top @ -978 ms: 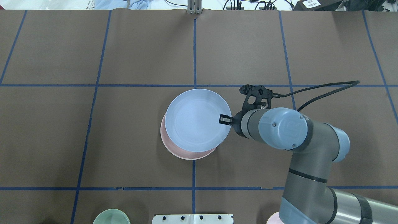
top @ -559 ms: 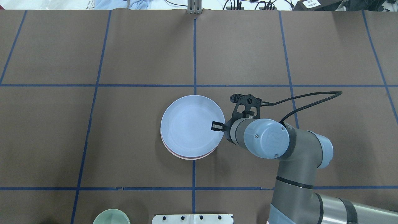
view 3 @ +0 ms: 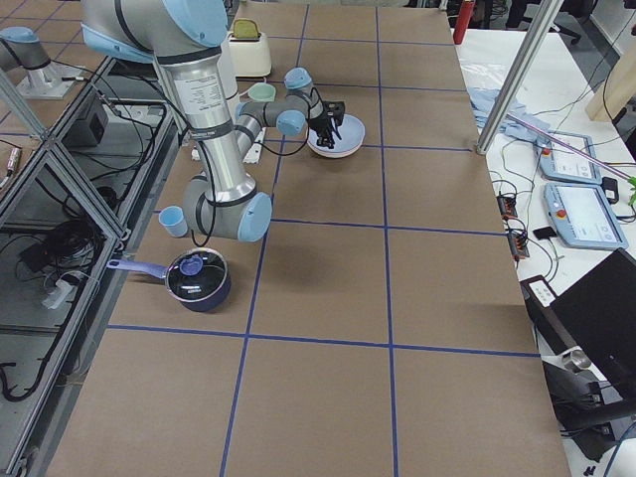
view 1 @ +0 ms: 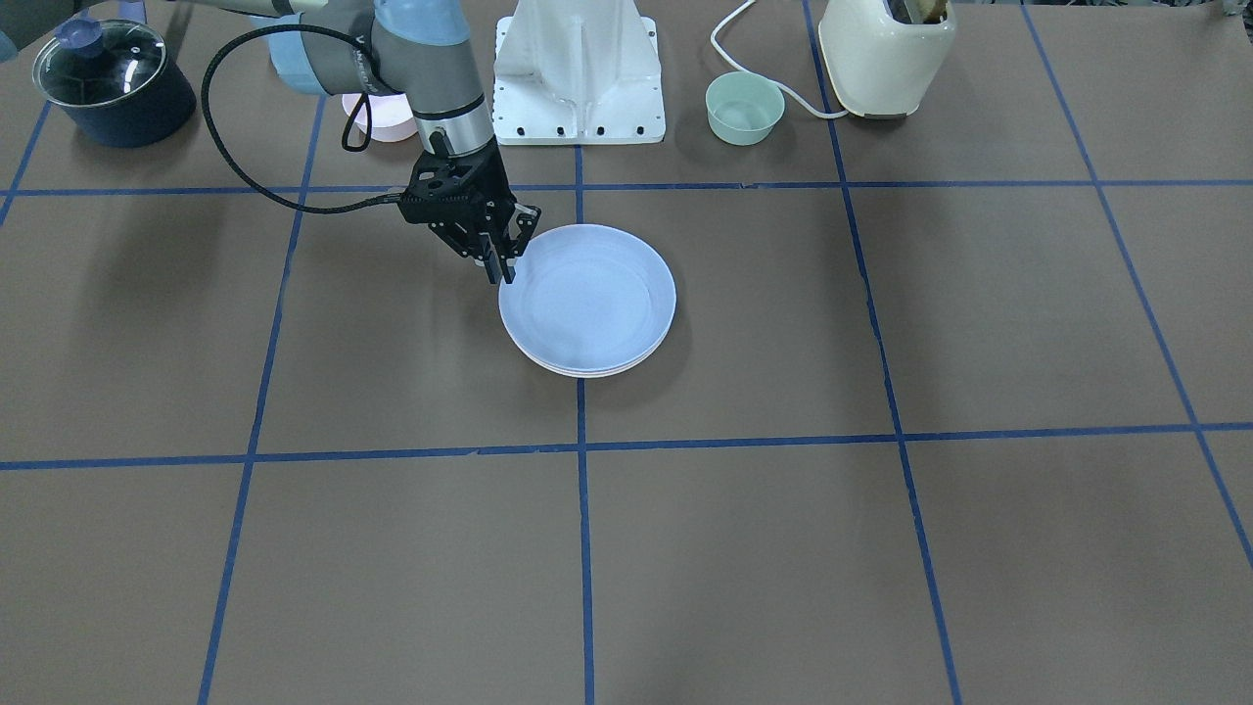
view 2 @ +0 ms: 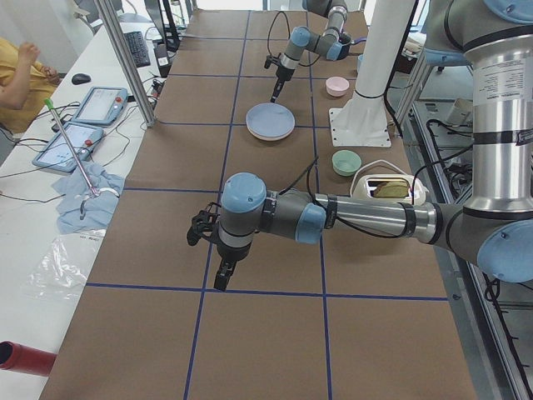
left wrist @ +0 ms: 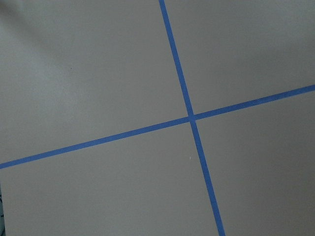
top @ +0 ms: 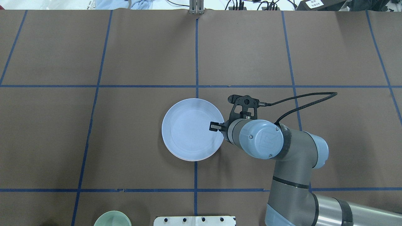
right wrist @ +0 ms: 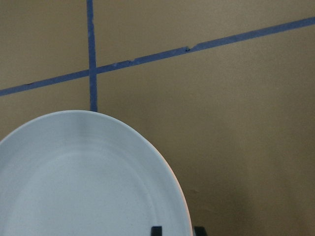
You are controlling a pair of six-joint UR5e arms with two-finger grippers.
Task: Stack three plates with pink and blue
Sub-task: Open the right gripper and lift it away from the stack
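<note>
The light blue plate [top: 192,129] lies on top of a stack near the table's middle and almost fully covers what is under it. In the front view a pale rim [view 1: 587,373] of a lower plate shows beneath it; I cannot tell the pink from the cream-white one there. My right gripper [top: 216,126] is opening at the blue plate's right rim, and also shows in the front view [view 1: 504,264]. In the right wrist view the blue plate [right wrist: 88,182] fills the lower left. My left gripper [view 2: 223,279] hovers over bare table far off; whether it is open or shut I cannot tell.
A small green bowl [view 1: 745,108], a small pink bowl [view 1: 382,122], a cream toaster [view 1: 886,49] and a dark lidded pot [view 1: 113,83] stand along the robot's side by the white base [view 1: 580,69]. A small blue cup [view 3: 173,221] stands near the pot.
My right gripper has carried the blue plate left and toward the robot, onto the pink plate. The pink rim that stuck out before is now covered.
</note>
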